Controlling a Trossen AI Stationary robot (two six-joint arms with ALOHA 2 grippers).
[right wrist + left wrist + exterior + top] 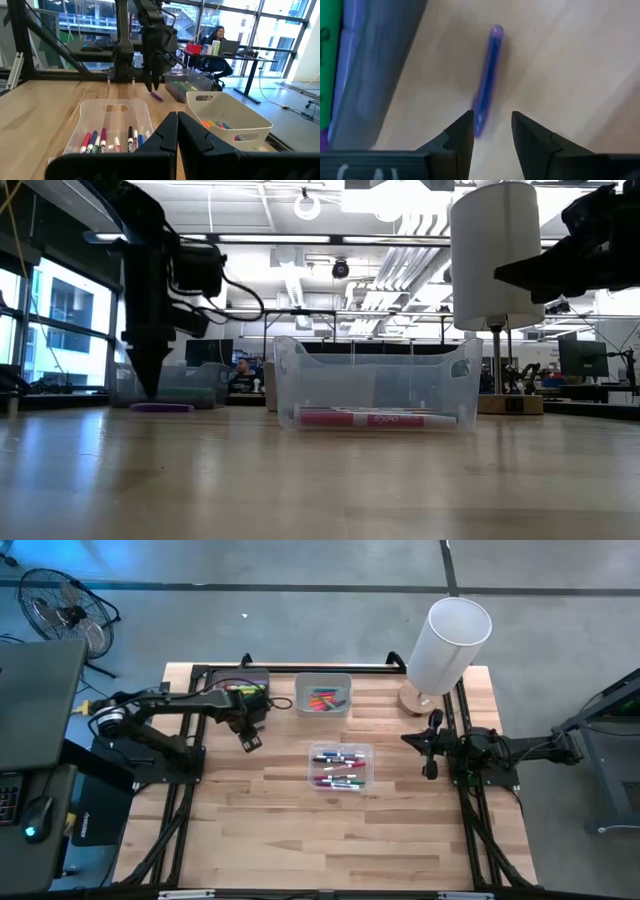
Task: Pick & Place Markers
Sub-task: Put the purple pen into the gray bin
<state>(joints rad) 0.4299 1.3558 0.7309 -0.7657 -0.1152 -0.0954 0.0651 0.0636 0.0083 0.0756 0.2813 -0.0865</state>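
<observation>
My left claw [492,125] points down at the table [300,830], tips at or just above the wood, beside the grey bin [240,690] at the rear left. Its jaws stand apart, released, with a purple marker [487,82] lying flat on the table; the marker's near end sits between the tips, against one finger [462,132], though the view there is soft and contact is uncertain. Nothing is gripped. The grey bin holds more markers, green and purple among them. My right claw [176,127] is clenched and empty, held above the table at the right side, facing inward. The clear bin [341,767] sits at the table's centre with a row of mixed markers [338,768] inside. The pale bin [323,695] stands behind it, holding bright markers [324,700]. A white cylinder [447,643] on a stand occupies the rear right corner. A person [216,36] sits at a desk [235,56] beyond the table.
</observation>
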